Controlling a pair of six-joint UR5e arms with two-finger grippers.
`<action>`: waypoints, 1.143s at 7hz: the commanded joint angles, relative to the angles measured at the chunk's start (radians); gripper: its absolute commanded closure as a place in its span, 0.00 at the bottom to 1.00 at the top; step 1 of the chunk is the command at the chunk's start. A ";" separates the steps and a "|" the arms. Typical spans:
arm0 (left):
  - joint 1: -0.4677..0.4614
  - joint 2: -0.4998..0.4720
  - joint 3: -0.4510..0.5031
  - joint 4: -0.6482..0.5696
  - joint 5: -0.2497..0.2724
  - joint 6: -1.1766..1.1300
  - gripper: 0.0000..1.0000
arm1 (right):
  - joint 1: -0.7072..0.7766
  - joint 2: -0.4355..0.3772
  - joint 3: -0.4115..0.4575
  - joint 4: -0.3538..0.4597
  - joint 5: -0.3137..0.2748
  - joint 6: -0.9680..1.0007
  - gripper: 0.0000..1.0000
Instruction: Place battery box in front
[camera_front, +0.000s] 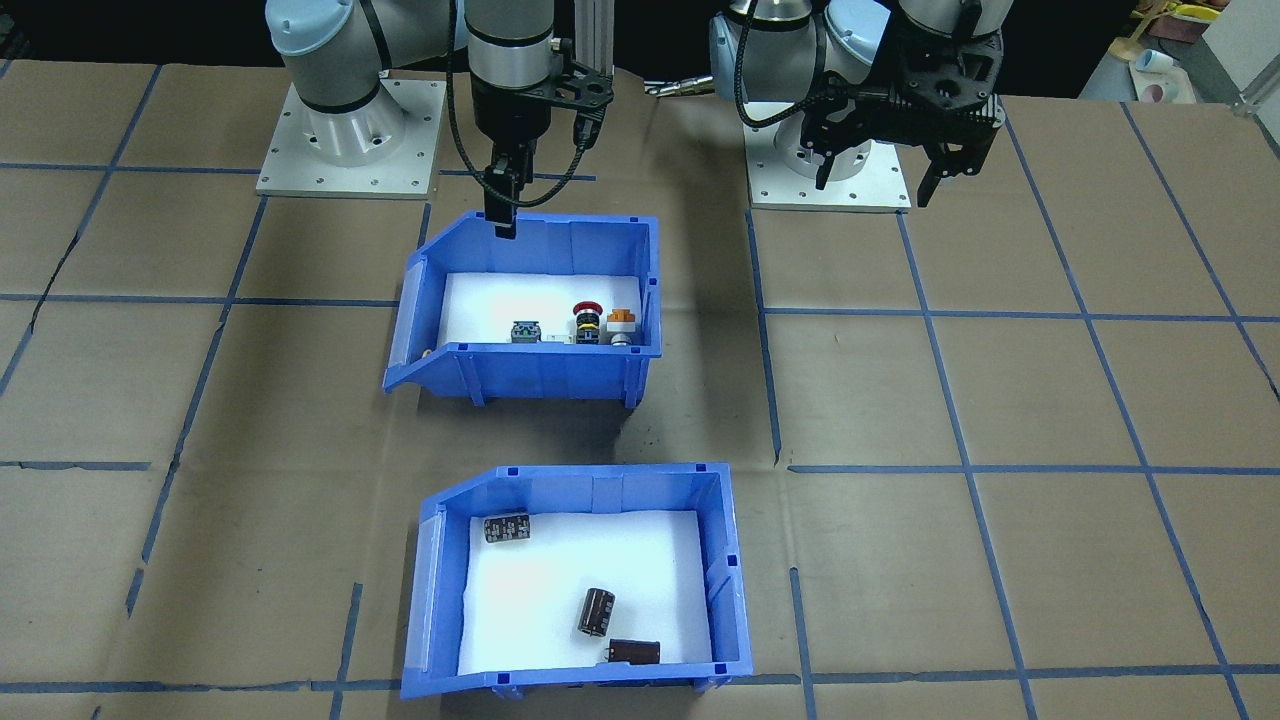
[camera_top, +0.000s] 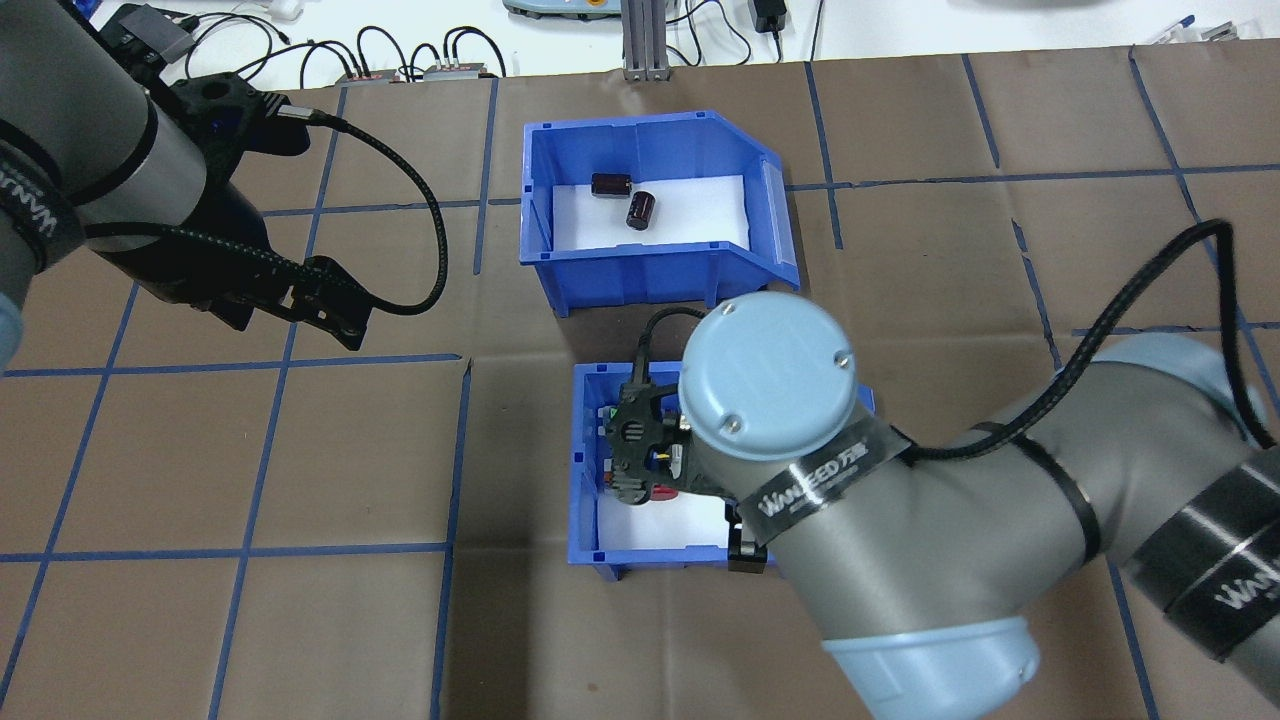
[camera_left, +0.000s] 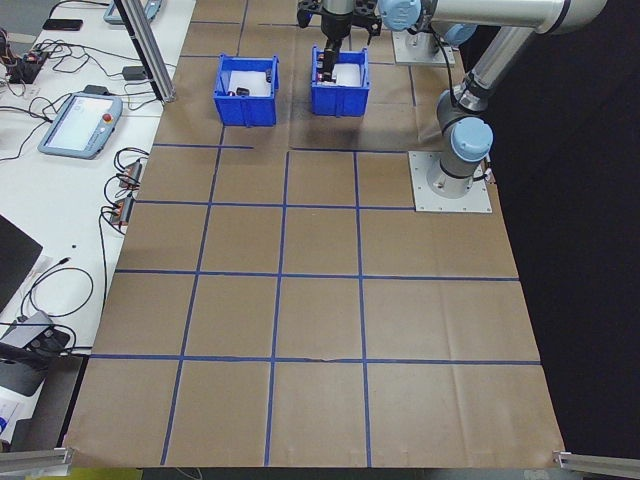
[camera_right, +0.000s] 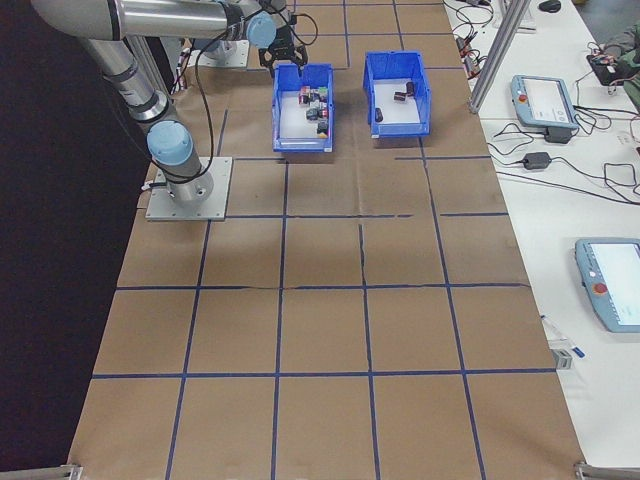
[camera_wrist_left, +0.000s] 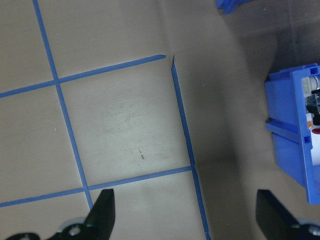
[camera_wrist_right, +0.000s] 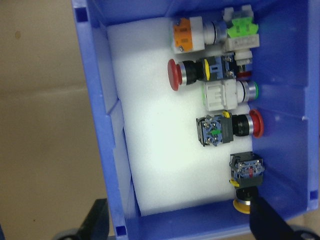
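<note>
Right gripper (camera_front: 503, 210) straddles switch bin (camera_front: 540, 385) wall on taped brown table (camera_front: 1000, 400)

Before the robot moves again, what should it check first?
1. Battery box identified: ok; it is the bin holding dark cells, the farther one from the robot.
2. Right end effector at the battery box: not ok; it is at the switch bin.
3. Right end effector open: ok; the wrist view shows its fingers apart.
4. Right end effector touching the switch bin's wall: cannot tell.
5. Left end effector out of the way: ok; open, over bare table.
6. Cells inside the box: ok; three lie on the foam.
</note>
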 joint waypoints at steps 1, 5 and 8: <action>0.000 -0.001 -0.001 0.001 0.000 0.000 0.00 | -0.169 -0.003 -0.038 0.035 0.060 0.062 0.00; 0.000 0.015 -0.014 0.005 0.000 0.000 0.00 | -0.413 0.002 -0.243 0.147 0.072 0.523 0.00; 0.000 0.004 -0.001 0.003 0.001 0.000 0.00 | -0.429 0.087 -0.361 0.153 0.066 0.976 0.00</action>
